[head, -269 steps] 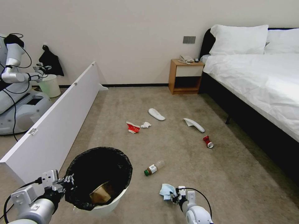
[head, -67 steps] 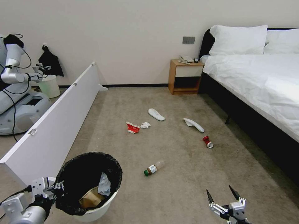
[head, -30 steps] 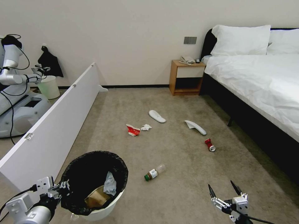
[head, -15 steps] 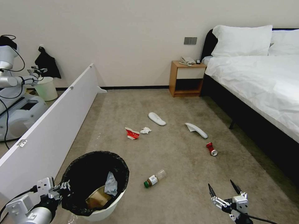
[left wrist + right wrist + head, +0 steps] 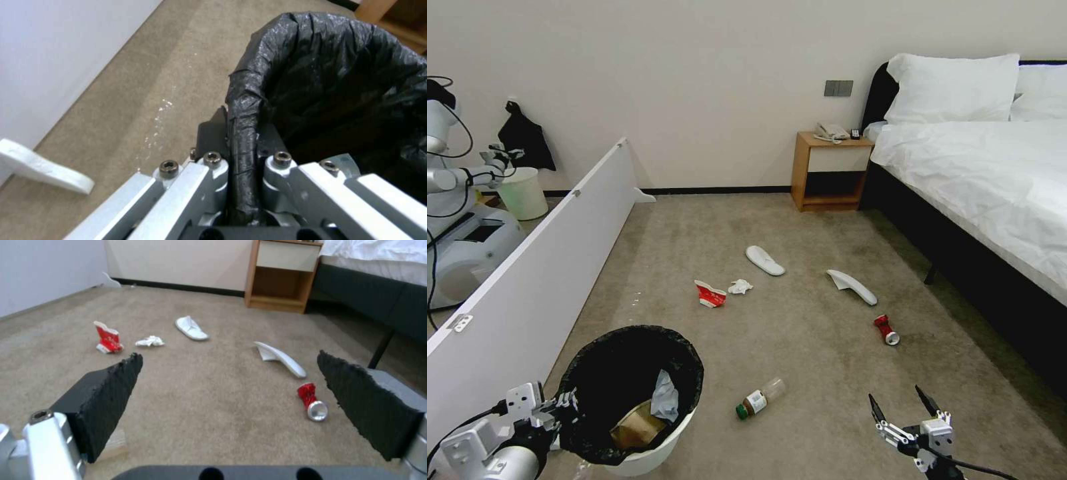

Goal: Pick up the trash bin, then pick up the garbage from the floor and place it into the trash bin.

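Because you carry the bin (image 5: 630, 393) with the left gripper (image 5: 242, 160), its jaws are clamped on the black-lined rim, low at your left side, so the mouth stays open upward. Your right gripper (image 5: 906, 408) hovers well above the floor with jaws wide apart, the bottle (image 5: 758, 399) lying between it and the bin.

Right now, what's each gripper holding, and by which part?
Left gripper is clamped on the trash bin at its bag-covered rim. Right gripper is open and holds nothing.
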You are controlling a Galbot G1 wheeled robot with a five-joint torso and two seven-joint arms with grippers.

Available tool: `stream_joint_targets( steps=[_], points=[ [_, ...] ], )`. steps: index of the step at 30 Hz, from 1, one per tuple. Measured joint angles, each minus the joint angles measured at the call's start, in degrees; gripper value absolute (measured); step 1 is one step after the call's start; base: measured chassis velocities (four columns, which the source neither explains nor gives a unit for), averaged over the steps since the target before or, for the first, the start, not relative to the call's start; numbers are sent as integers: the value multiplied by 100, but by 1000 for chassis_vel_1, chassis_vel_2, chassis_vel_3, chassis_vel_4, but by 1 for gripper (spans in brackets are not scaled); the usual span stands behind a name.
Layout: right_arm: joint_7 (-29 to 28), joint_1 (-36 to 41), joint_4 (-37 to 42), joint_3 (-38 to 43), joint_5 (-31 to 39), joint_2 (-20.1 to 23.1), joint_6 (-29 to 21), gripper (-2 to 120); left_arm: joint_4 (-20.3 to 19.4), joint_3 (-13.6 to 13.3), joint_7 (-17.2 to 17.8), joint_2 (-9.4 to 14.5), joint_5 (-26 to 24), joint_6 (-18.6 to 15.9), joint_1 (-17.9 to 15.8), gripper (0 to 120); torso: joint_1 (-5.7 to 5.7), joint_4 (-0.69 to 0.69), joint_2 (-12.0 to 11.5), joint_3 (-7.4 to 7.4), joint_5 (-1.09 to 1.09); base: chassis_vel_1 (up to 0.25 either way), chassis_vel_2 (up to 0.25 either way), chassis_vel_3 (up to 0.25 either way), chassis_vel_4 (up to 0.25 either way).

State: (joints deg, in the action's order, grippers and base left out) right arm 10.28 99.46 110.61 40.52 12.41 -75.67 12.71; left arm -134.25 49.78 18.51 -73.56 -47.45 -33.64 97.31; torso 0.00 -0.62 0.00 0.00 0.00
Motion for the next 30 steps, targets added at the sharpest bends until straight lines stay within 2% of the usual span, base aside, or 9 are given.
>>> stream_joint_targets(
  steps=[30],
  points=[
    [34, -62, -135, -55, 11, 98, 87, 100, -161, 4, 20, -53, 51, -8, 109, 4, 1, 1, 0, 0, 0, -110, 114, 112, -112]
  ],
)
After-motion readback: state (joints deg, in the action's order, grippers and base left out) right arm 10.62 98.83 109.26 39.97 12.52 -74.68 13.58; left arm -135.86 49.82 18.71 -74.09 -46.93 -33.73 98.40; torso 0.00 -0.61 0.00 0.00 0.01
